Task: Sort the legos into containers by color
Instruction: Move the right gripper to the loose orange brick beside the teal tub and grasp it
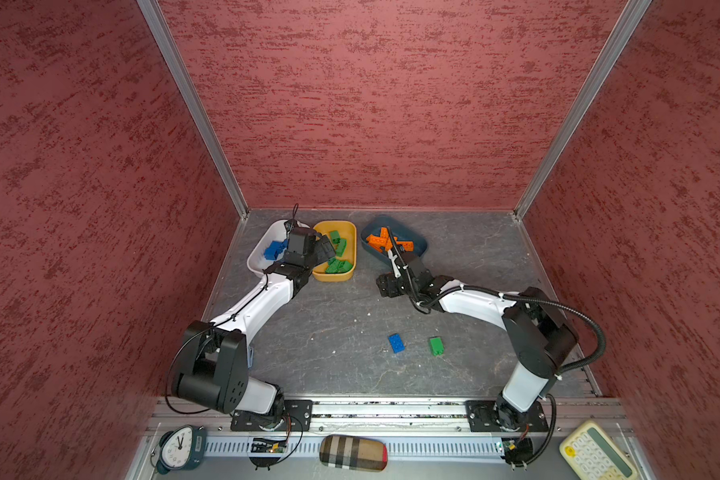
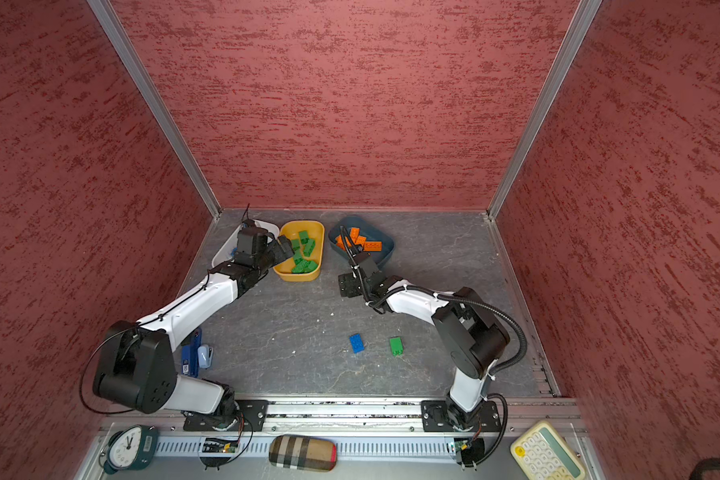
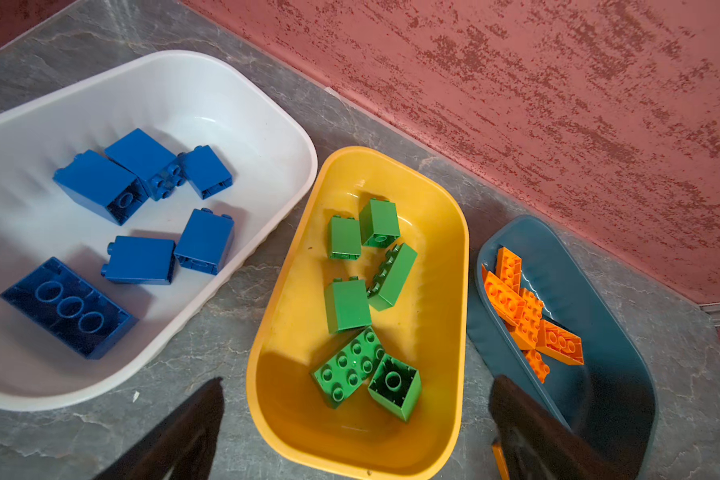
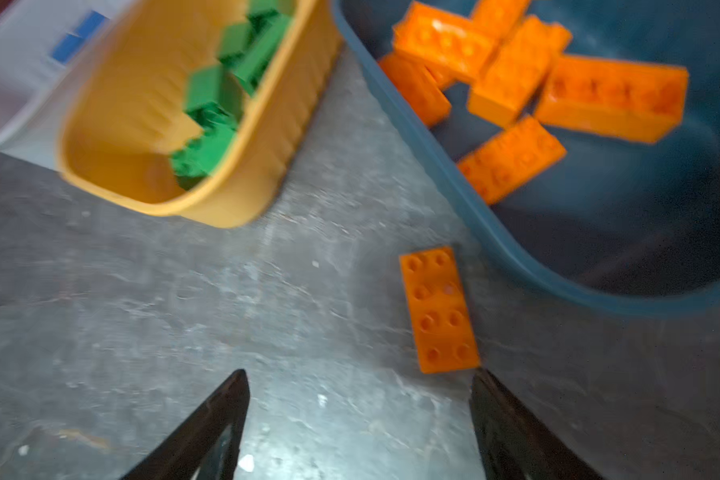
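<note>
My right gripper (image 4: 359, 372) stands with its jaws well apart and holds nothing. In the right wrist view an orange brick (image 4: 438, 309) lies studs up on the grey table (image 4: 142, 311). It is outside the teal tub (image 4: 641, 249), just beside its rim. The frame is blurred, so I cannot be sure the brick is at rest.

The brick is ahead of the jaws but toward the right side of the frame, and its near short end almost meets the tip of the right-hand finger. Its long axis runs nearly along the direction the gripper points, only a little tilted. I judge the gripper must shift sideways toward the tub before the jaws can close across the narrow width. The tub wall is the thing in the way, because it leaves little room for the outer finger.

My left gripper (image 3: 358, 380) is also wide open and empty, above the near end of the yellow tub (image 3: 454, 208), with the white tub (image 3: 233, 83) beside it.

In both top views a loose blue brick (image 1: 396, 343) and a loose green brick (image 1: 436, 345) lie in the lower middle, nearer to the right arm.
</note>
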You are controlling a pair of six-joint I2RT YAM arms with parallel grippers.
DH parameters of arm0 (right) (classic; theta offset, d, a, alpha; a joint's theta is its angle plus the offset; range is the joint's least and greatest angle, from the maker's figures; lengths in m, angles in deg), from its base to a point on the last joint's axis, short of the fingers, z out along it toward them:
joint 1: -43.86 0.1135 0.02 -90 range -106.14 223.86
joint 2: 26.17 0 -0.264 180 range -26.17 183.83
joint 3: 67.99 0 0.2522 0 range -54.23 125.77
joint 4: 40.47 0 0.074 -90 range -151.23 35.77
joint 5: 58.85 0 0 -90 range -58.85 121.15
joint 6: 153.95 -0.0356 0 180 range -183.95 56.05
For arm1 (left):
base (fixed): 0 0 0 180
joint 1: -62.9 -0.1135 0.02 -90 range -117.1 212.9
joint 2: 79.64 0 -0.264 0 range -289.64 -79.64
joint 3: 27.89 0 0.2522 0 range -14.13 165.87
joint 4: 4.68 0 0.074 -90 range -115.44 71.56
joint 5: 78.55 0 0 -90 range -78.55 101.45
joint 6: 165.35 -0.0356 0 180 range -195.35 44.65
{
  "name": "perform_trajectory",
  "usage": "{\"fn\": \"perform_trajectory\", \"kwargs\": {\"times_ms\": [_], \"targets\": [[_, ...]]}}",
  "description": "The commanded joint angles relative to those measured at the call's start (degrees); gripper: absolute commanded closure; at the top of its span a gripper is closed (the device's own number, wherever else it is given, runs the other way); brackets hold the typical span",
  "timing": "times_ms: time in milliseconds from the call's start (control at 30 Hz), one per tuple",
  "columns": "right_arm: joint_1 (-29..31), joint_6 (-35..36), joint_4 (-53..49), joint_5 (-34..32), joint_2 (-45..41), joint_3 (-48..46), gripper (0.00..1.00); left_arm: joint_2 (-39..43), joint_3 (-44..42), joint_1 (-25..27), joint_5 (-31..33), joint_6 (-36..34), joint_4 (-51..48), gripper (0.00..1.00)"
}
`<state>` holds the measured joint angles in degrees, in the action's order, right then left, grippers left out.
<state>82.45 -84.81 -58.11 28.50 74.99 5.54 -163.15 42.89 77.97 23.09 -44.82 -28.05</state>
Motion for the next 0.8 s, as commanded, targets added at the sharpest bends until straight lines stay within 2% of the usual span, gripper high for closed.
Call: {"fn": "perform_trajectory", "kwargs": {"times_ms": [0, 100, 233, 467, 633, 700, 767], "targets": [[-0.37, -2.8, -3.11, -1.73, 1.55, 1.9, 0.16, -0.7, 1.49, 0.72, 1.15, -1.6, -0.93, 0.01], [-0.39, -1.46, -5.5, -4.58, 4.37, 4.51, 0.16, -0.52, 1.37, 0.84, 1.7, -1.52, -0.9, 0.01], [-0.42, 1.06, -7.43, -4.56, 8.29, 8.48, 0.16, -0.34, 1.26, 0.82, 2.46, -1.6, -1.24, 0.01], [-0.38, -0.06, -8.27, -6.67, 12.67, 11.79, 0.2, -0.36, 1.02, 0.99, 2.78, -2.36, -1.87, 0.01], [-0.36, 0.9, -7.84, -5.02, 14.67, 12.98, 0.25, -0.17, 0.82, 1.72, 2.54, -4.95, -0.57, 0.01], [-0.19, 1.09, -8.91, -5.92, 15.33, 13.82, 0.25, 0.15, 0.91, 2.12, 1.9, -6.05, -0.75, 0.01], [-0.09, 1.04, -9.52, -7.35, 15.8, 14.09, 0.3, 0.44, 0.91, 2.25, 1.51, -6.81, -1.12, 0.0]]}}
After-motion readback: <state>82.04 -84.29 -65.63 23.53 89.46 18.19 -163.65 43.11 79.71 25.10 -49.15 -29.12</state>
